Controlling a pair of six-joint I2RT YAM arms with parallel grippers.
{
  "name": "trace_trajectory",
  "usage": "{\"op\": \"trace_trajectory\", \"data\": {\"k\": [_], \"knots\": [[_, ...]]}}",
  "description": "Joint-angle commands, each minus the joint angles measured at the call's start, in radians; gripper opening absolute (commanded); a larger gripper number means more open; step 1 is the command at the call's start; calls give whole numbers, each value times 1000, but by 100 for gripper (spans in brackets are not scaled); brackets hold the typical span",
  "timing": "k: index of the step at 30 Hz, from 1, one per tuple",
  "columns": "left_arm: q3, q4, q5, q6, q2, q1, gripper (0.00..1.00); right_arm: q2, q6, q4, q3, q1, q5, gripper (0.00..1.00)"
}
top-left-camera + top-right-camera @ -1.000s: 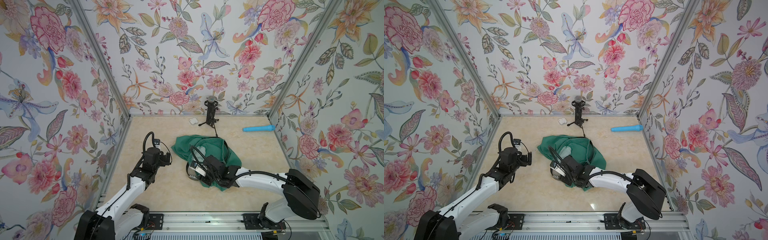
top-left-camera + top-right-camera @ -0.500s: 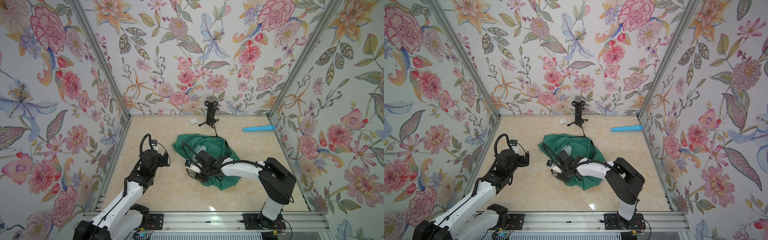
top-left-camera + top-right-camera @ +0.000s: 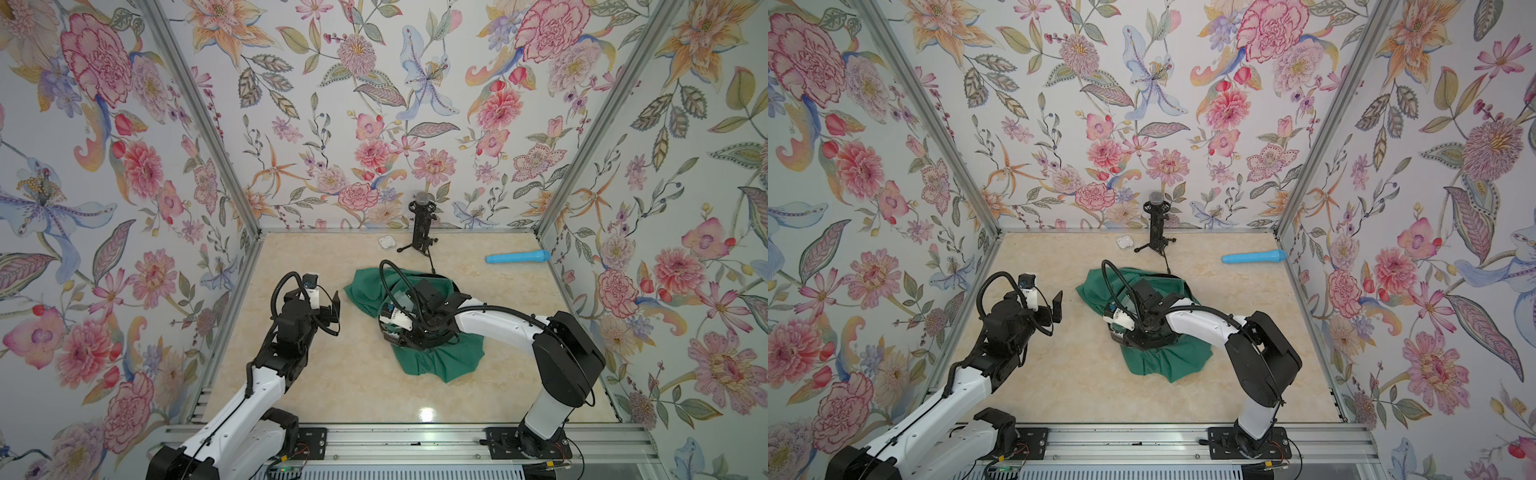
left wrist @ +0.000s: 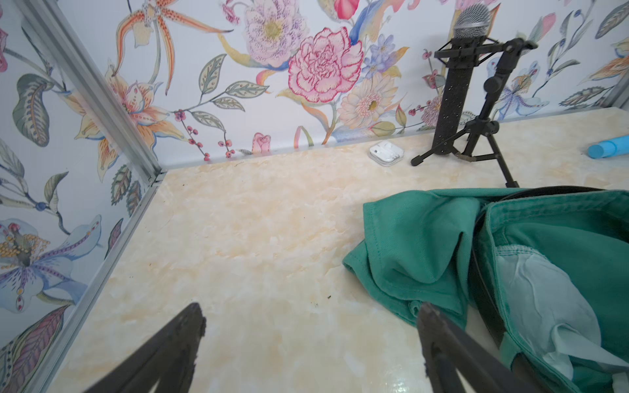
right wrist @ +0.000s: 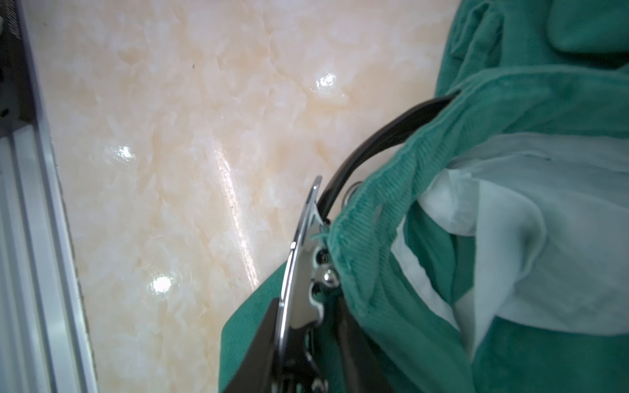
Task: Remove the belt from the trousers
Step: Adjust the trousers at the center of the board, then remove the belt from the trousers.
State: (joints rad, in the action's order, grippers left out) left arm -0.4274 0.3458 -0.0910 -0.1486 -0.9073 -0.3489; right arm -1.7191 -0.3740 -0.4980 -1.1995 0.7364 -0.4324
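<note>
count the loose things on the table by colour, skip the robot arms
green: 1, the trousers
black: 2, the belt and the microphone on its stand
blue: 1, the tube
white: 1, the earbuds case
total: 5

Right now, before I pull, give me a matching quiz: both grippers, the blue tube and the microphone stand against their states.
1 left gripper
2 right gripper
3 blue tube
4 microphone stand

A upright at the back
B shut on the belt buckle
C open, beside the trousers
D lying flat on the table

Pairs: 1-C, 2-B, 3-D, 4-A
</note>
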Motion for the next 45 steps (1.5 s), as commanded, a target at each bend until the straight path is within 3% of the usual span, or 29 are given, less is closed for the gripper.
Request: {"op": "trace_trajectory", "data": {"k": [1,4,6,13,17,26,30,34,37,40,45], "knots": [[76,379,30,139,18,-69,99,88,20,-108,-130,-81,-285,0],[84,545,37,272,-45,-138,99,128,33,-151,-198,-130,-407,0],[75,618,102,353,-105,-171,99,150,52,-165,-228,-158,-488,0],[111,982,257,349,-301,-189,98,172,111,-172,-290,-238,-661,0],[47,1005,335,362,-384,-195,97,151,142,-172,-327,-256,-737,0],[-150,949,482,319,-528,-201,94,119,159,-173,-344,-259,-778,0],[-271,877,530,311,-619,-201,83,103,165,-172,-363,-251,-779,0],[-346,891,560,247,-697,-199,52,99,158,-171,-392,-247,-766,0],[-416,801,595,180,-669,-193,29,119,156,-170,-402,-260,-637,19],[-525,533,580,221,-599,-192,1,171,151,-144,-389,-275,-469,40],[-700,126,369,331,-556,-193,0,333,283,131,-220,-305,-220,78]]}}
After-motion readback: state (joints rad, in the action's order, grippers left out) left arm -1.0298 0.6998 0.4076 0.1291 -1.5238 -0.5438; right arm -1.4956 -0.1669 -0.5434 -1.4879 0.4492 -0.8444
